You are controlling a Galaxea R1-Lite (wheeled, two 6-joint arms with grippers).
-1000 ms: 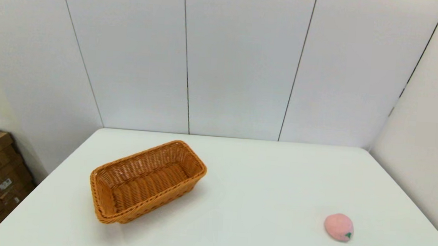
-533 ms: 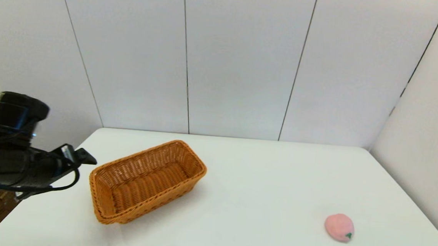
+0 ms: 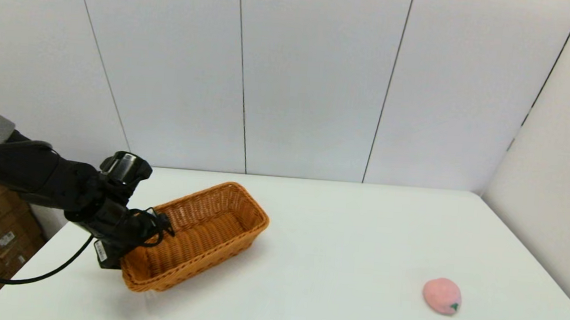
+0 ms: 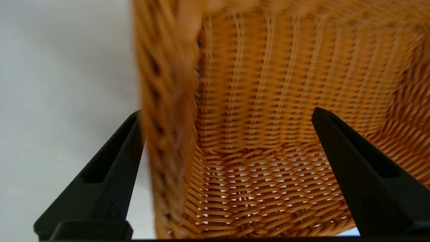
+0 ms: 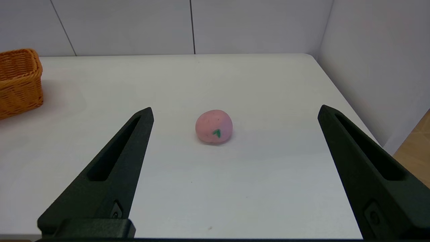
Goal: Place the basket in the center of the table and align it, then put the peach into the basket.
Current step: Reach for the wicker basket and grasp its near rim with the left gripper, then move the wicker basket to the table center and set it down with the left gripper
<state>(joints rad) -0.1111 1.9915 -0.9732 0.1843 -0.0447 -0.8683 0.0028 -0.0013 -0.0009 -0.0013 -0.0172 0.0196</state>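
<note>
Spanning almost the whole lower part of the head view, the white worktop [image 3: 340, 234] carries everything in play. Next in size, the orange-brown wicker basket [image 3: 204, 234] sits on the left half of the worktop, nearer the left edge than the centre, turned at an angle so that one short end points toward the far edge and the other toward the near left corner. Over that nearer short end hangs the left hand [image 3: 152, 228], its black arm reaching in from beyond the left edge. Its wrist view shows the left hand [image 4: 225, 117] spread wide and straddling the basket's [image 4: 275, 101] braided rim: one finger [image 4: 111, 168] is outside the wall, above bare worktop [image 4: 60, 84], the other is over the woven floor inside; whether either touches the wicker I cannot tell. The right hand [image 5: 235, 116], seen only from its own wrist camera, is also spread wide and holds nothing, low over the worktop [image 5: 268, 188] by the near edge. Smallest, the pink peach [image 3: 441, 296] lies toward the near right corner, well apart from the basket; in the right wrist view the peach [image 5: 214, 126] shows its green leaf mark
</note>
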